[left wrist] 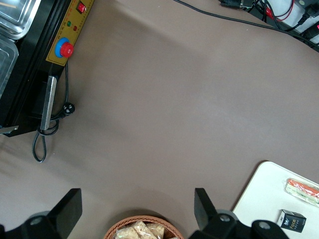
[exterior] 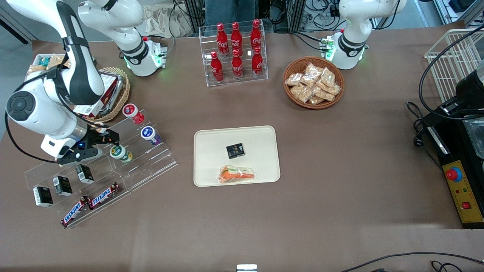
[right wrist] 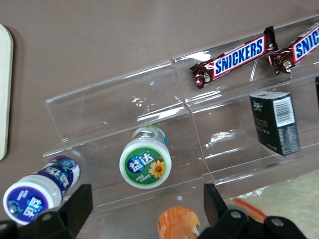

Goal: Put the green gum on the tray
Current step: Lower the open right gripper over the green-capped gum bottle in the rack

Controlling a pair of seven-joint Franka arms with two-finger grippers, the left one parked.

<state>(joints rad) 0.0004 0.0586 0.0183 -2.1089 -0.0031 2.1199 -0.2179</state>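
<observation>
Hovering just above the green gum (right wrist: 145, 163), my gripper (right wrist: 145, 206) is holding its jaws apart, gripping nothing. The gum is standing on the clear stepped rack (exterior: 147, 162), between the purple bottle (right wrist: 41, 190) and orange bottle (right wrist: 178, 222), crowding my approach. The tray (exterior: 261, 138), well apart, is carrying a black box (exterior: 235, 150) and a sandwich (exterior: 237, 174). Grasp, lift and transfer are all waiting.

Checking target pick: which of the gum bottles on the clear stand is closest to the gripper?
The green gum, green body and a white lid with a green-and-yellow label. The open gripper hovers right beside it; the purple one and red one sit farther off.
</observation>
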